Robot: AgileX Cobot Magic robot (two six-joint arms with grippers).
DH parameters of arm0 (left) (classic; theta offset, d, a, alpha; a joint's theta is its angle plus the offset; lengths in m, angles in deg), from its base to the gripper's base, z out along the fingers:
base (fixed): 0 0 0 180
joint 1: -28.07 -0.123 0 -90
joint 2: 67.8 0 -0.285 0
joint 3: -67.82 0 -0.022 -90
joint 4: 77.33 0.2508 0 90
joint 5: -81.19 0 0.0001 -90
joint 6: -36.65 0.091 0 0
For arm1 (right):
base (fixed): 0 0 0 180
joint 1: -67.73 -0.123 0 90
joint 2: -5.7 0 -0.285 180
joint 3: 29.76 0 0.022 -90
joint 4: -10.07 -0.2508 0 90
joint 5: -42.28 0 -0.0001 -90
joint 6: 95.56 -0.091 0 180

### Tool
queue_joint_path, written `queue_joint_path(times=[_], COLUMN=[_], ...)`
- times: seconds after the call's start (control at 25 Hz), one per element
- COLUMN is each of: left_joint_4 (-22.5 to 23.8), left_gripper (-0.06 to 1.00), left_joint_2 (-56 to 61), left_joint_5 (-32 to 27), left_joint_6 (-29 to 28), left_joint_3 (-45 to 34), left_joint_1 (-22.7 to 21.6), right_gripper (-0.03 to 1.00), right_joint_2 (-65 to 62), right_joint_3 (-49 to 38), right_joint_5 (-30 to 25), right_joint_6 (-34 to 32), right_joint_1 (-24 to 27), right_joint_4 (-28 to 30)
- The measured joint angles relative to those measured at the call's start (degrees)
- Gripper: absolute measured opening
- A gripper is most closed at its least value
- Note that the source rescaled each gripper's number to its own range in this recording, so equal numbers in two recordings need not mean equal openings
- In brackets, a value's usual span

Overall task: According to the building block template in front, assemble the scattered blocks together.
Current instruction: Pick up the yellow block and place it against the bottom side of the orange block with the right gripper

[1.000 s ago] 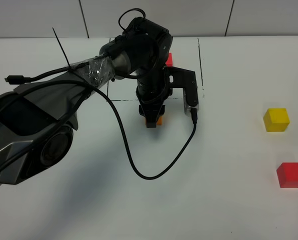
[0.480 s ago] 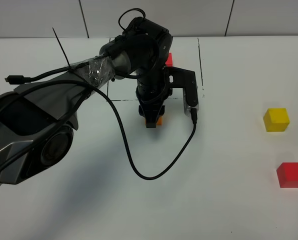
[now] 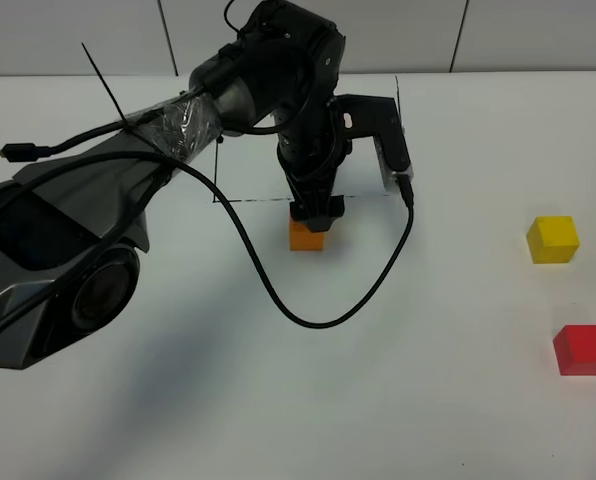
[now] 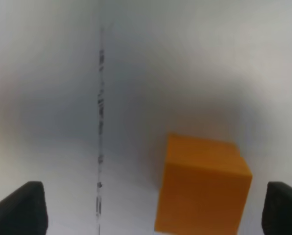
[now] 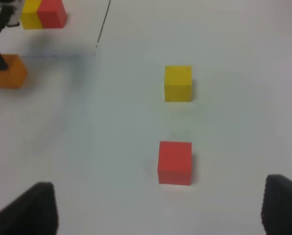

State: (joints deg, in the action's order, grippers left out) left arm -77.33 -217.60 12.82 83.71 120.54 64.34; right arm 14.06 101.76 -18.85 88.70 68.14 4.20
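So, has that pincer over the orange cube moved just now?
Yes. The left pincer has opened and lifted off the orange cube, drawing back toward the drawn black line. The cube itself stayed where it was.

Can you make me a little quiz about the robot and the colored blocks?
1. True or false: the left gripper is squeezing the orange block.
2. Pick one: the yellow block and the red block are A) touching, B) apart, C) stacked.
3. Fill in: the loose block closest to the black line is the ___ one.

Key: 1 false, its jaws are open. 2 B. 3 orange.
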Motion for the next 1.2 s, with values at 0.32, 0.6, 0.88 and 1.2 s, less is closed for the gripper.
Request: queue_joint_path(times=[0.32, 0.6, 0.88, 1.2], left_joint_4=[2.22, 4.01, -0.39, -3.03], left_gripper=[1.0, 1.0, 1.0, 0.98], left_joint_2=[4.74, 14.0, 29.98, 56.41], left_joint_5=[-0.06, -0.06, 4.67, 11.0], left_joint_6=[-19.48, -27.75, -29.2, -32.88], left_joint_3=[-0.12, -11.65, -34.49, -57.43], left_joint_1=[-6.08, -20.51, -36.46, -40.9], right_gripper=[0.7, 0.7, 0.7, 0.7], right_joint_2=[0.0, 0.0, 0.0, 0.0], right_joint_3=[0.0, 0.0, 0.0, 0.0], right_joint_5=[0.0, 0.0, 0.0, 0.0], right_joint_6=[0.0, 0.0, 0.0, 0.0], right_joint_1=[0.0, 0.0, 0.0, 0.0], right_joint_4=[0.0, 0.0, 0.0, 0.0])
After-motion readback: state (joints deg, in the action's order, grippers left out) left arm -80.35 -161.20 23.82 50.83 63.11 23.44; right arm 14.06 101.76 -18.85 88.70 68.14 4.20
